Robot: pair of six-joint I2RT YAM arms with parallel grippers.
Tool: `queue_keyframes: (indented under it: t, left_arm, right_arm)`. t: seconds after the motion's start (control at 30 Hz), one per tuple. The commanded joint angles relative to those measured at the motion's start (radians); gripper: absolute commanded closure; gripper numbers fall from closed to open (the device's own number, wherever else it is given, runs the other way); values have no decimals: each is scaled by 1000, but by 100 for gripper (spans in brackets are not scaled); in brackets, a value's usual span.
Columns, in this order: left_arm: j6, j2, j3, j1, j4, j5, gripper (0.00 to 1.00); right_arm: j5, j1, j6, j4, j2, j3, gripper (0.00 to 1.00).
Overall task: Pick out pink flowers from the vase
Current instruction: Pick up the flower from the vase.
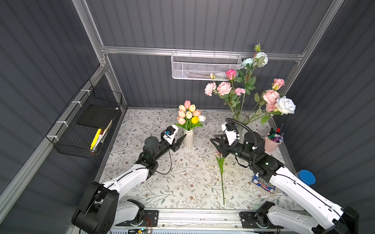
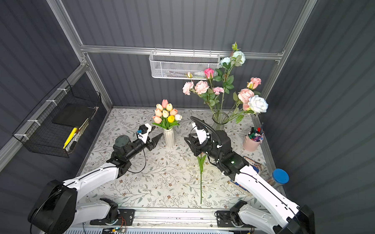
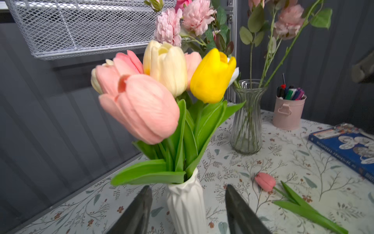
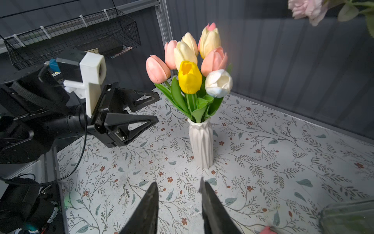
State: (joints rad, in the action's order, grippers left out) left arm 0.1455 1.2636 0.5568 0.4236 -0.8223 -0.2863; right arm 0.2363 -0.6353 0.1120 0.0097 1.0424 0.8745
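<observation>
A black wire basket [image 1: 84, 121] hangs on the left wall, off the floral table [image 1: 175, 186], so the table's left edge is bare beside the left arm. The left gripper [image 4: 158, 108] sits just short of the white vase [image 1: 189, 139], its jaws half apart and holding nothing. The vase stands toward the back and holds pink tulips [image 3: 141, 109] mixed with cream, yellow and white ones. In front of it lies open tabletop out to the near edge. One loose pink tulip [image 3: 265, 181] lies flat at mid-table, its stem running toward that near edge. The right gripper [image 4: 179, 182] hovers over the tulip's head, jaws narrowly parted and empty. Behind it the glass vase [image 3: 245, 121] carries the tall pink sprays and roses [image 1: 223, 88]. A pink cup [image 1: 271, 144] and a blue book [image 3: 344, 145] crowd the right edge.
</observation>
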Motion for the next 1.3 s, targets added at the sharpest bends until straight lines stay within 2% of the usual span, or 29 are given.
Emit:
queue_keyframes:
  t: [0.0,0.23,0.57,0.73,1.27]
  left_arm:
    - [-58,48,13,-7,-151,-33,47]
    - [-88,101,25,-8,-214,-20,54]
    - [-110,109,41,-8,-240,3,61]
    - [-127,132,72,-7,-227,-14,62]
    - [-129,202,116,-8,-247,43,66]
  right_arm:
    - [14,1,-13,34,-20,-36,63]
    - [11,1,-23,26,-25,-58,63]
    - [8,1,-14,12,-30,-69,63]
    - [3,2,-6,3,-36,-74,63]
    - [-1,0,-6,-17,-58,-86,63]
